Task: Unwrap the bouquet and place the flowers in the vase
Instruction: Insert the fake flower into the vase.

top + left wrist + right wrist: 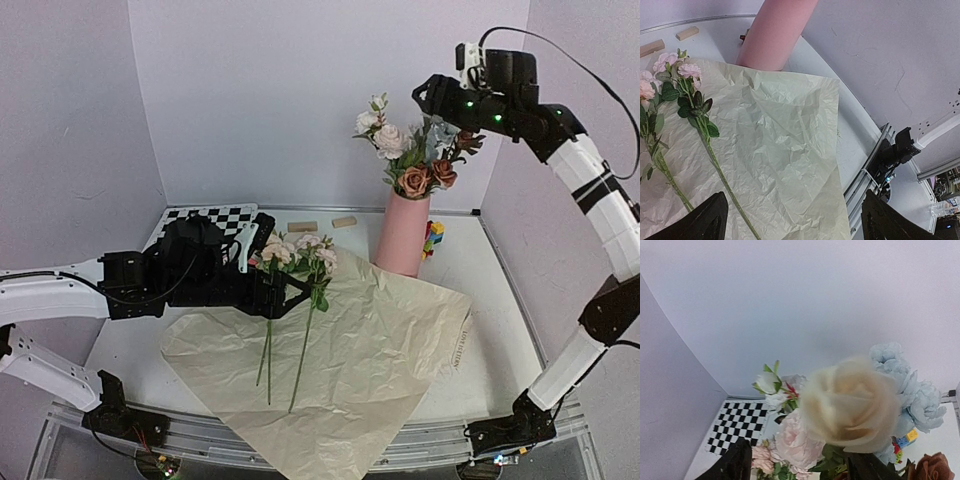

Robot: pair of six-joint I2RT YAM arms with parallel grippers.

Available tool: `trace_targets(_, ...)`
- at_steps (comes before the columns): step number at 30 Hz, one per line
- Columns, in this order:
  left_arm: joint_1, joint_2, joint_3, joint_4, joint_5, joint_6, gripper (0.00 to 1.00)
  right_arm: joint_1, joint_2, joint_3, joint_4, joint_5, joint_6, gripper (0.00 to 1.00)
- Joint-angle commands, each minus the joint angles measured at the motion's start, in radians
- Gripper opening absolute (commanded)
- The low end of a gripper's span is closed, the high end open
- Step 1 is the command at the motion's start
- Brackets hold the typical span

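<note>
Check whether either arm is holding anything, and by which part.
Nothing is held. The left fingers stand wide apart over the paper; the right fingers are spread apart near the blooms in the vase, closed on none.

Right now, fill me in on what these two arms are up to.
The wrapping paper lies spread open on the table, and the pink vase at the back already holds several blooms. Two pink-flowered stems still lie on the paper. The left gripper hangs open over the paper near their heads, holding nothing. The right gripper is up over the vase's blooms with its fingers apart, gripping nothing that I can see.
</note>
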Motion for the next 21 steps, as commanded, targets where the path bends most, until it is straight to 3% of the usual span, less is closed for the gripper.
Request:
trace_targets(1, -0.004, -0.034, -0.004, 0.027, 0.001, -0.004, 0.94, 0.002, -0.122, -0.103, 0.048, -0.176, 0.037, 0.75)
trace_targets(6, -0.004, -0.026, -0.003, 0.028, 0.003, -0.006, 0.94, 0.002, -0.204, -0.24, 0.051, -0.206, 0.068, 0.92)
trace_targets(9, -0.004, -0.018, 0.002, 0.027, 0.005, -0.002, 0.94, 0.003, -0.212, -0.261, 0.05, -0.154, 0.061, 0.82)
trace_targets(17, -0.004, -0.016, 0.008, 0.028, 0.005, -0.002, 0.94, 0.002, -0.155, -0.186, 0.047, -0.049, 0.065, 0.83)
trace_targets(18, -0.004, -0.017, 0.006, 0.028, 0.004, -0.003, 0.94, 0.002, -0.151, -0.179, 0.047, -0.009, 0.075, 0.8)
trace_targets(21, -0.003, -0.019, 0.003, 0.028, 0.005, -0.005, 0.94, 0.001, -0.119, -0.138, 0.048, 0.106, 0.109, 0.57)
